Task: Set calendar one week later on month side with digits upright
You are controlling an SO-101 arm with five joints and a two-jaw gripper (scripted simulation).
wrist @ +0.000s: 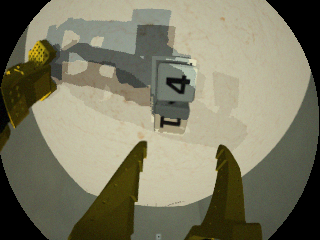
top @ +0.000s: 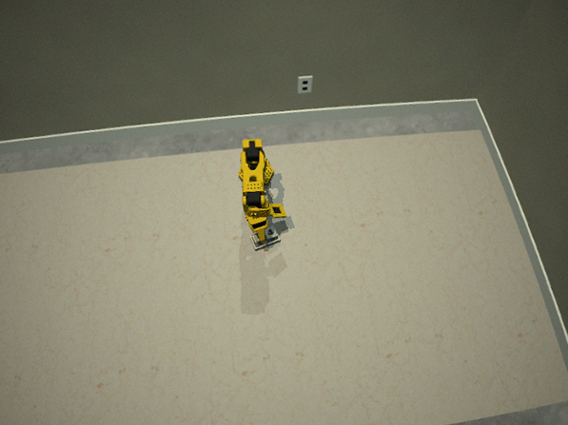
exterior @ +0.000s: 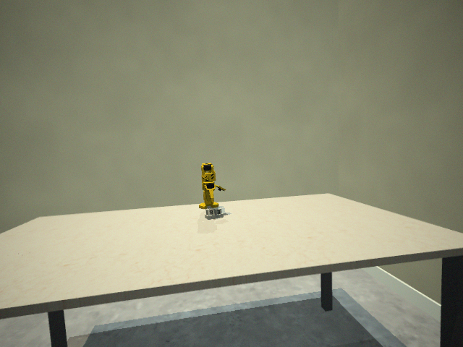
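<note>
The calendar is a small grey tray with light cubes, standing on the table right in front of the arm's base. In the wrist view a light cube shows a black 4 on its top face, turned sideways. Below it a grey face carries a dark 1, also turned sideways. From the exterior view the calendar shows dark digits, too small to read. My gripper hangs above the calendar, apart from it, with its jaws open and nothing between them. The second cube is not clearly visible.
The yellow arm stands folded at the table's back middle, leaning down over the calendar. A wall socket is on the far wall. The table's edges are far from the calendar on all sides.
</note>
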